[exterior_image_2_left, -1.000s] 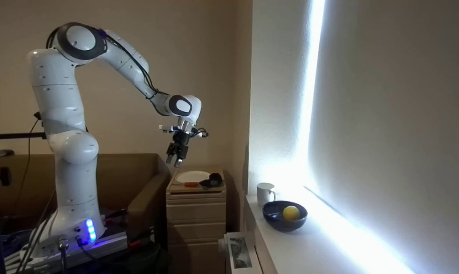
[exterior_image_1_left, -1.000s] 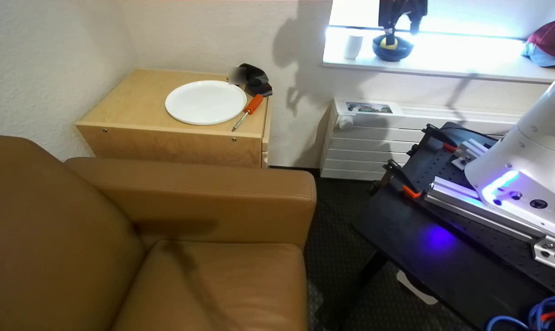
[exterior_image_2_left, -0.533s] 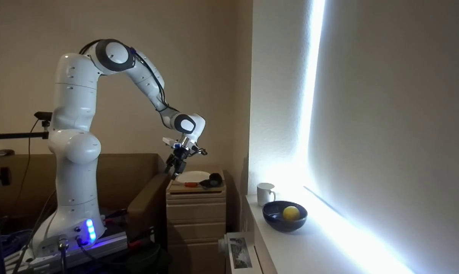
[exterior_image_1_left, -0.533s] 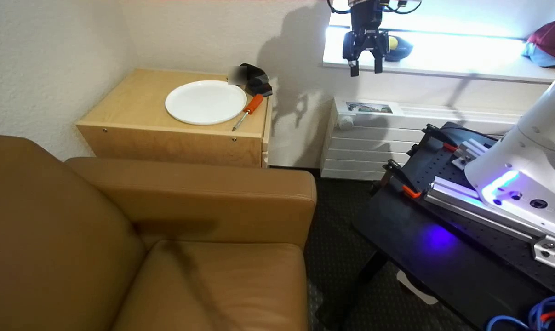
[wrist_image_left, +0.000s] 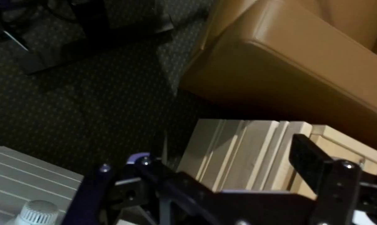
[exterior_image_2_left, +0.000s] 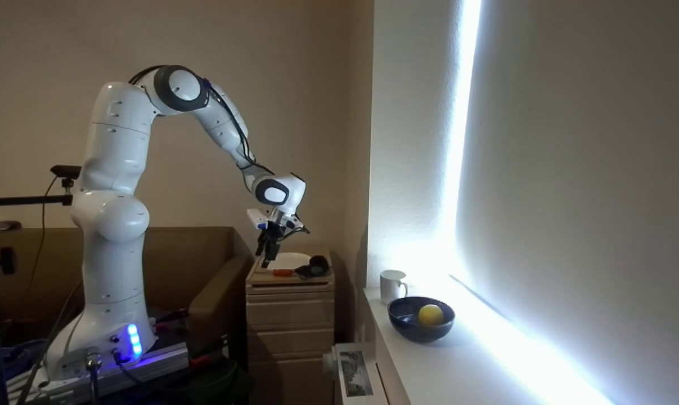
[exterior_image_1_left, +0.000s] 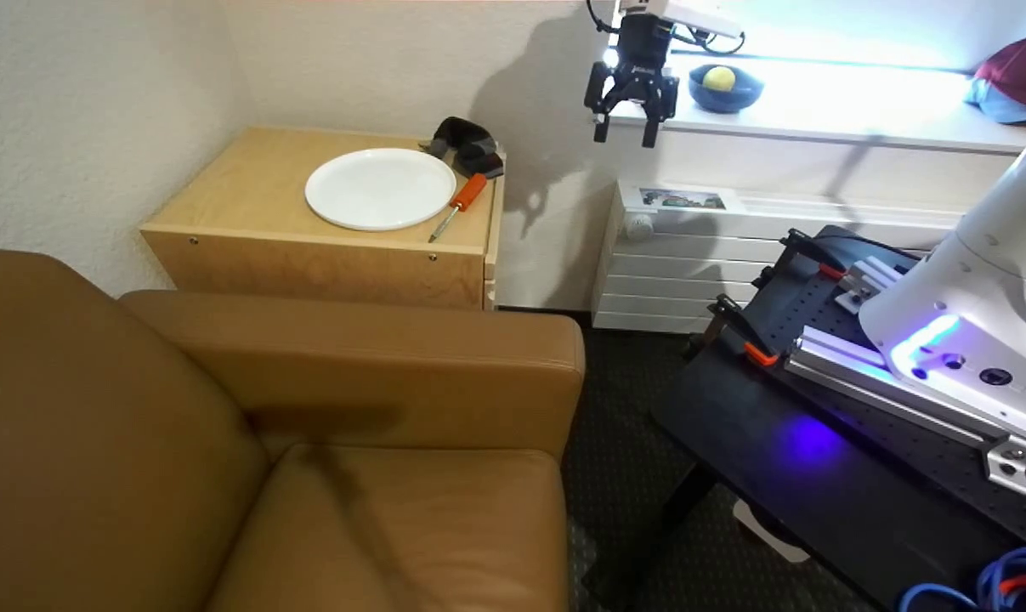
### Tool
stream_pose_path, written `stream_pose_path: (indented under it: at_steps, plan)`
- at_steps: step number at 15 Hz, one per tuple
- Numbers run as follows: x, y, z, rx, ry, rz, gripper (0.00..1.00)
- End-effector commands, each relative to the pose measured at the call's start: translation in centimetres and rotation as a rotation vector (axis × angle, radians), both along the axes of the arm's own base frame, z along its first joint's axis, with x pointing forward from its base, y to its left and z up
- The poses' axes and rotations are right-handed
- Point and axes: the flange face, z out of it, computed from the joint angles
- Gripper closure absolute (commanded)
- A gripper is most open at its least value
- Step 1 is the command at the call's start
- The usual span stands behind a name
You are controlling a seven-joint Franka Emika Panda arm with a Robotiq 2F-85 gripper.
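Arm (exterior_image_2_left: 118,147): mine is white, rounded; dark collars (exterior_image_2_left: 162,90) ring pale caps (exterior_image_2_left: 185,85)
Claw (exterior_image_1_left: 625,136): black, angular, silver screws (wrist_image_left: 146,161)
Cables (exterior_image_2_left: 239,128): black, along my arm above the claw
Base lights (exterior_image_2_left: 135,340): blue, below the claw

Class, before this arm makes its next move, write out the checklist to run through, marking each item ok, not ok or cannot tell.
1. Fingers spread, nothing between them: ok.
2. Fingers off the cabinet: ok.
3. White plate flat on the cabinet: ok.
4. Screwdriver apart from the plate: cannot tell, they lie very close.
5. Screwdriver fully visible in the wrist view: not ok, its handle doesn't show.
6. Yellow round thing inside the dark bowl: ok.
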Motion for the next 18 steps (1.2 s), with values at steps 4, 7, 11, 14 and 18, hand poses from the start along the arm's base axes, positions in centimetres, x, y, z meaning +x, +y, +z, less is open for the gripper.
stream_pose_path:
  at_steps: [4,7,11,14,18]
  plan:
    - [3.2,1.6,-3.1,-0.089,-0.345,-0.160,0.00]
    - [3.2,2.1,-3.1,-0.056,-0.307,-0.178,0.00]
    - [3.6,2.3,-4.0,-0.063,-0.311,-0.203,0.00]
    - [4.4,3.6,-6.1,-0.066,-0.326,-0.237,0.00]
    - [5.5,4.8,-8.6,-0.092,-0.390,-0.287,0.00]
